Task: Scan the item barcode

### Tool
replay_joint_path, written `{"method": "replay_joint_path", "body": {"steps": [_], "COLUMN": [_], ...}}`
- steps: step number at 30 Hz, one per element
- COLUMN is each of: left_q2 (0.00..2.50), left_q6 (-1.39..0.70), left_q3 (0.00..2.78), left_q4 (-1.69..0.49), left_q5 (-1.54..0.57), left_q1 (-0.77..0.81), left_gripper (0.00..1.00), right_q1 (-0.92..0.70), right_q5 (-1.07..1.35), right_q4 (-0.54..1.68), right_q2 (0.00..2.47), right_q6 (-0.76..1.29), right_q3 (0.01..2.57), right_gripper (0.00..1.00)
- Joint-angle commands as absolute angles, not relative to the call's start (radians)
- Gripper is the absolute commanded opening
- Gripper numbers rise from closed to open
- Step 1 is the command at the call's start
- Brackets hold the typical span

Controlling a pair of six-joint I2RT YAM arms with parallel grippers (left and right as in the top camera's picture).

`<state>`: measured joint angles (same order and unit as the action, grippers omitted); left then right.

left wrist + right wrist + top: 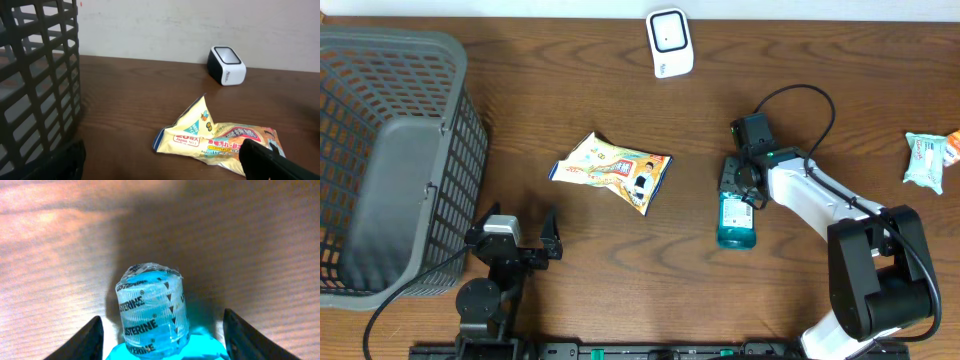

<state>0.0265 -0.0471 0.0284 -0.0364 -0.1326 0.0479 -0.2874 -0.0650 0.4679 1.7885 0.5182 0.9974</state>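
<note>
A blue mouthwash bottle point(737, 222) lies on the wooden table at the right, its wrapped cap point(152, 310) pointing toward the back. My right gripper point(738, 180) straddles the neck end, open, and a gap shows between each finger and the bottle point(162, 340). A white barcode scanner point(670, 43) stands at the back centre, also in the left wrist view point(226, 65). My left gripper point(520, 240) rests at the front left, open and holding nothing, with its fingers point(270, 160) low in its own view.
A yellow snack bag point(613, 170) lies mid-table, just ahead of the left gripper point(220, 135). A large grey basket point(390, 160) fills the left side. A pale green packet point(928, 160) sits at the right edge.
</note>
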Motion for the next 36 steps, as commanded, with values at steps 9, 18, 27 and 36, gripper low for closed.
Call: {"method": "replay_joint_path", "body": {"steps": [9, 18, 27, 36], "left_q2": [0.031, 0.031, 0.031, 0.031], "left_q6": [-0.034, -0.034, -0.034, -0.034], "left_q3": [0.004, 0.004, 0.004, 0.004], "left_q4": [-0.056, -0.056, -0.056, -0.055], "left_q5": [-0.142, -0.142, -0.142, -0.142], "left_q1": [0.051, 0.051, 0.051, 0.051], "left_gripper": [0.98, 0.98, 0.98, 0.98], "right_q1": [-0.301, -0.301, -0.301, -0.301], "right_q5": [-0.073, -0.012, -0.009, -0.009], "right_q4": [0.422, 0.480, 0.640, 0.636], "right_q2": [1.848, 1.824, 1.705, 1.572], "right_q6": [0.527, 0.515, 0.466, 0.466], "right_q3": [1.004, 1.091, 1.239, 1.244], "right_gripper": [0.27, 0.22, 0.16, 0.12]}}
